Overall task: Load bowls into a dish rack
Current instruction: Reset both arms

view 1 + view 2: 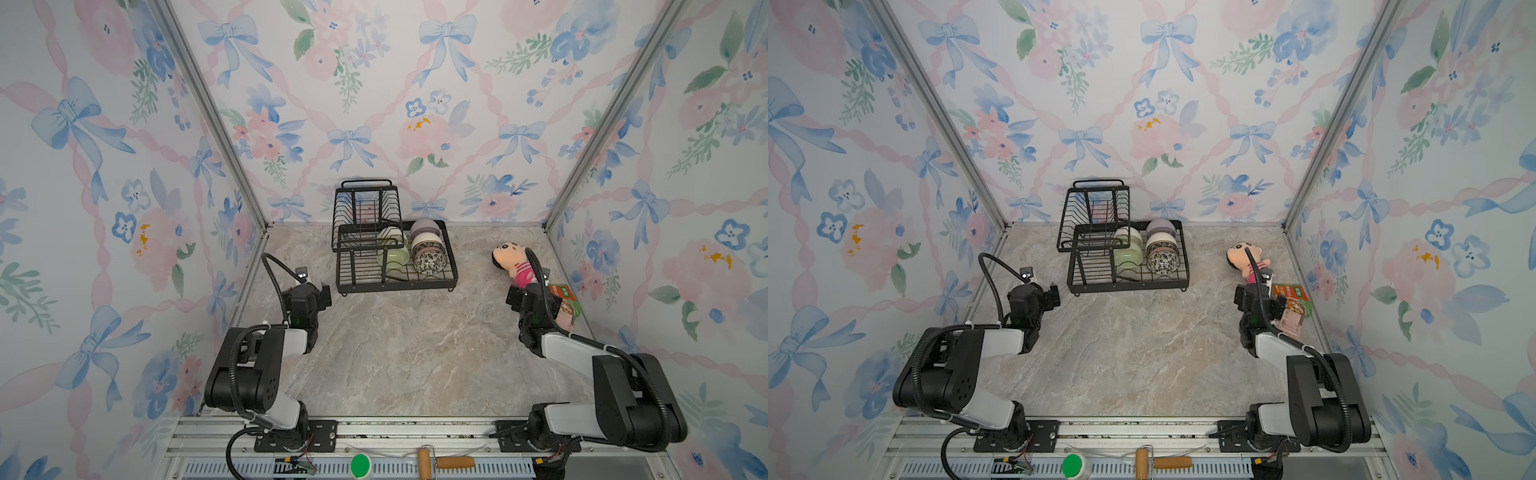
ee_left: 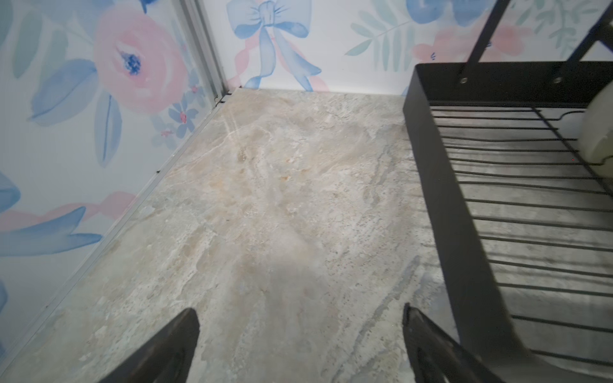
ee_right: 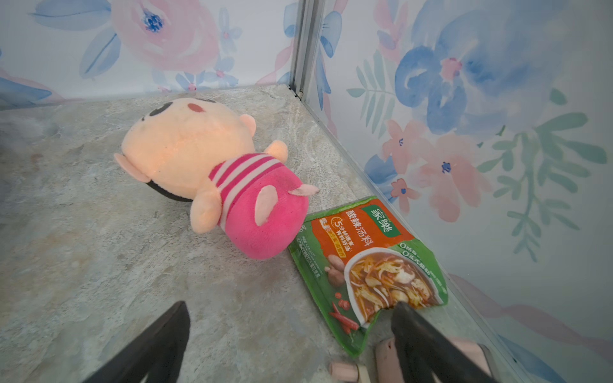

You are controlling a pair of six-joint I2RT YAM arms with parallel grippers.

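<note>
Bowls (image 1: 426,243), small and round, are sitting in the large black wire two-tier dish rack (image 1: 357,278) at the back of the marble-patterned tabletop (image 1: 395,353).
In both top views a lavender bowl (image 1: 1160,227), a cream bowl (image 1: 1158,241) and a black-and-white leaf-patterned bowl (image 1: 1163,259) are standing on edge in a row in the base tray, with a pale green bowl (image 1: 1127,255) lying beside them by the raised basket. The left gripper (image 2: 298,310) is hanging wide open over bare tabletop just beside the rack. The right gripper (image 3: 290,306) is gaping equally wide, holding nothing, near a peach-and-pink plush doll (image 3: 212,175) and a green soup packet (image 3: 365,265).
</note>
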